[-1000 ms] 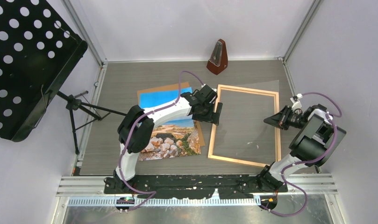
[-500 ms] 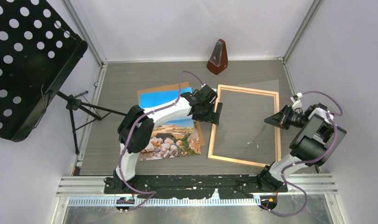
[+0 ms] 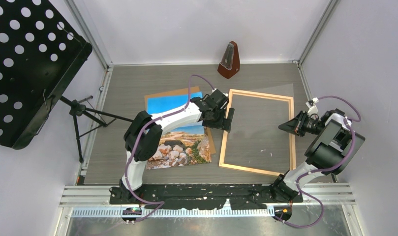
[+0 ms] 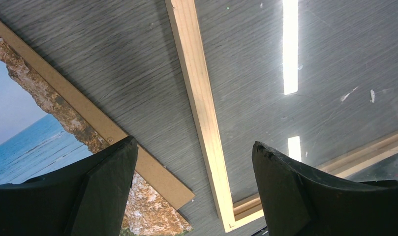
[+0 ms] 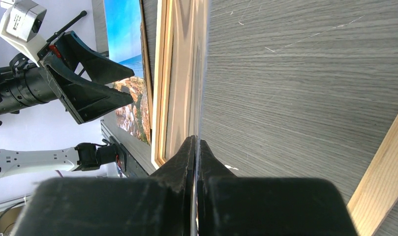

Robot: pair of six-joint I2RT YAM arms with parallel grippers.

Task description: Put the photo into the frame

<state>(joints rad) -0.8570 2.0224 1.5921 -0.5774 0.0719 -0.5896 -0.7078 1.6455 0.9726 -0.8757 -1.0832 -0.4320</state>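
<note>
**Photo beside frame, not yet inserted**

The large rectangular photo (image 3: 179, 145) of blue sky, sea and pale rocks is laid flat on a plain brown backing board (image 3: 160, 93), just left of the thin light-wood rectangular frame (image 3: 225, 142) on the grey surface (image 3: 137, 78). The left gripper (image 4: 194, 147) is held wide open over the frame's left rail. The right gripper (image 5: 197, 142) is closed on a clear sheet (image 4: 324, 59). The photo is judged light, floppy and crease-prone, best pinched at an edge.

The rectangular photo print (image 3: 179, 145) shows blue sky and sea above tan, pale rocks, the thin wooden frame (image 4: 201, 98) is light natural, the flat backing board (image 4: 157, 174) plain brown, the thin transparent sheet (image 4: 329, 59) clear.
</note>
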